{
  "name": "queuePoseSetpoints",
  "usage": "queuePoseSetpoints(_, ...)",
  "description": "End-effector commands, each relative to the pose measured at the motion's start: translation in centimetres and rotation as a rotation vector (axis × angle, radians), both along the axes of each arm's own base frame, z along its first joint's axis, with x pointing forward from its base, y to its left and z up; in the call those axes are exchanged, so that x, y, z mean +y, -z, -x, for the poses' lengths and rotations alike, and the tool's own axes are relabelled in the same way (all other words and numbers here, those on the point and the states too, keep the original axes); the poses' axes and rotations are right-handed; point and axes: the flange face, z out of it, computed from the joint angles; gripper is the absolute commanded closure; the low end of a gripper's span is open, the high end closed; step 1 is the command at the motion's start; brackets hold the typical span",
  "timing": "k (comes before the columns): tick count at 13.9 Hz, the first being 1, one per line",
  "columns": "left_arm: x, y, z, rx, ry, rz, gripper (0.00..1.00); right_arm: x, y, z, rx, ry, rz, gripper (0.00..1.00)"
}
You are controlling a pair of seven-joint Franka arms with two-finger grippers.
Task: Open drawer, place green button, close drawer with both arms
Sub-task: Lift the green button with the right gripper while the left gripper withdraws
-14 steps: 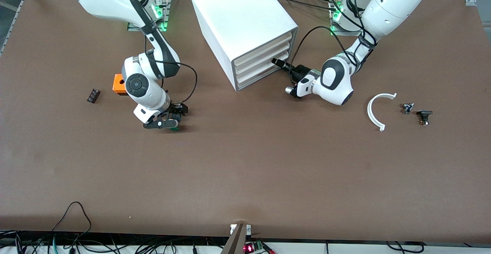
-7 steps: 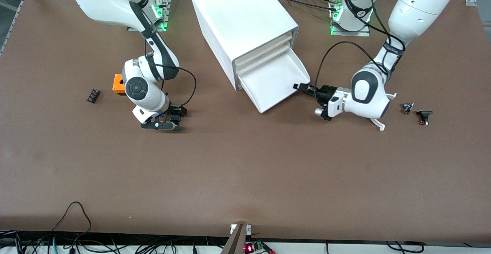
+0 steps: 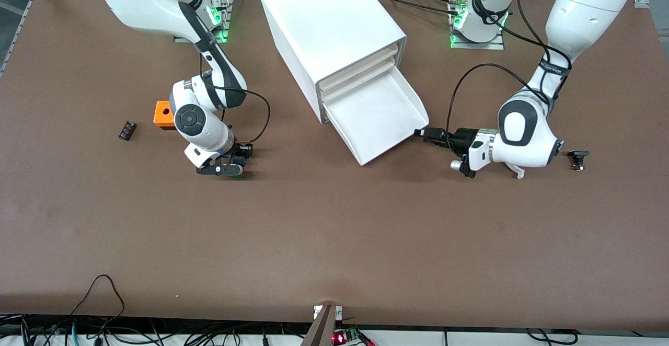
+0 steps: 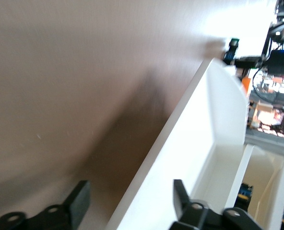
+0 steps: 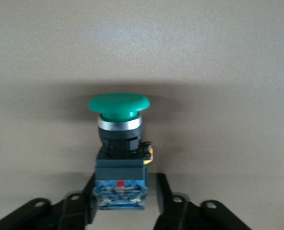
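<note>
The lowest drawer (image 3: pixel 376 118) of the white cabinet (image 3: pixel 324 16) stands pulled far out and is empty. My left gripper (image 3: pixel 421 133) is at the drawer's front corner. In the left wrist view it (image 4: pixel 130 201) is open, with the drawer's front wall (image 4: pixel 180 158) between its spread fingers. My right gripper (image 3: pixel 238 171) is low on the table, nearer the front camera than the orange cube. In the right wrist view it (image 5: pixel 125 191) is open around the black body of the green-capped button (image 5: pixel 119 139). One finger touches the body and the other stands a little off.
An orange cube (image 3: pixel 163 114) and a flat black ribbed block (image 3: pixel 127 130) lie toward the right arm's end. A white curved piece (image 3: pixel 516 171), mostly hidden by the left arm, and a small black part with an orange tip (image 3: pixel 577 159) lie toward the left arm's end.
The left gripper has drawn the lowest drawer out of the cabinet, from shut to far open. The right gripper has settled lower around the button, hiding most of its green cap in the front view.
</note>
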Motion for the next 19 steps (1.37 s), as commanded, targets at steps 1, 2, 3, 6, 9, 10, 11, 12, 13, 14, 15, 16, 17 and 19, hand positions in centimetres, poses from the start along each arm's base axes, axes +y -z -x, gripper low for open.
queuePoseSetpoints(1,6.3,-7.9,-2.2,-0.165,-0.119,-0.089,0.00,0.2,0.4,-0.2,-0.002,-0.050,-0.011,0.66)
queuePoseSetpoints(2,8.7,-10.6,-2.6,-0.219,-0.152,-0.122,0.00,0.5,-0.4,-1.0,-0.021,-0.055,-0.018,0.69)
queuePoseSetpoints(3,10.7,-12.7,-2.5,-0.260,-0.145,-0.163,0.00,0.7,-1.1,-1.6,-0.031,-0.055,-0.022,0.71)
queuePoseSetpoints(6,15.1,-23.2,-2.3,-0.425,-0.020,-0.362,0.00,1.3,-5.0,-3.7,-0.071,-0.085,-0.034,0.71)
queuePoseSetpoints(9,18.3,-32.3,-2.2,-0.337,0.076,-0.522,0.00,2.5,-11.0,-7.1,-0.140,-0.138,-0.056,0.71)
queuePoseSetpoints(10,18.3,-35.3,-1.6,-0.293,0.065,-0.629,0.00,2.9,-12.8,-8.1,-0.158,-0.162,-0.062,0.71)
queuePoseSetpoints(11,17.4,-37.0,-1.0,-0.258,0.053,-0.706,0.00,3.4,-14.7,-9.0,-0.185,-0.210,-0.072,0.71)
queuePoseSetpoints(12,15.8,-37.9,-0.3,-0.223,0.058,-0.766,0.00,3.7,-16.7,-9.9,-0.216,-0.282,-0.083,0.71)
queuePoseSetpoints(13,14.9,-37.9,0.0,-0.173,0.043,-0.829,0.00,4.6,-18.4,-10.5,-0.240,-0.388,-0.090,0.71)
queuePoseSetpoints(14,14.0,-37.9,0.0,-0.146,0.006,-0.883,0.00,5.7,-20.0,-10.8,-0.272,-0.504,-0.097,0.71)
queuePoseSetpoints(15,13.2,-37.8,0.0,-0.127,-0.024,-0.920,0.00,7.1,-20.7,-10.5,-0.290,-0.606,-0.105,0.71)
queuePoseSetpoints(16,12.3,-37.7,0.0,-0.110,-0.053,-0.938,0.00,9.0,-21.5,-9.9,-0.305,-0.679,-0.123,0.71)
queuePoseSetpoints(17,11.9,-37.9,0.0,-0.103,-0.070,-0.943,0.00,11.9,-22.3,-8.9,-0.320,-0.755,-0.150,0.71)
queuePoseSetpoints(19,11.3,-37.5,-0.2,-0.101,-0.064,-0.943,0.00,18.1,-23.2,-6.2,-0.340,-0.908,-0.197,0.71)
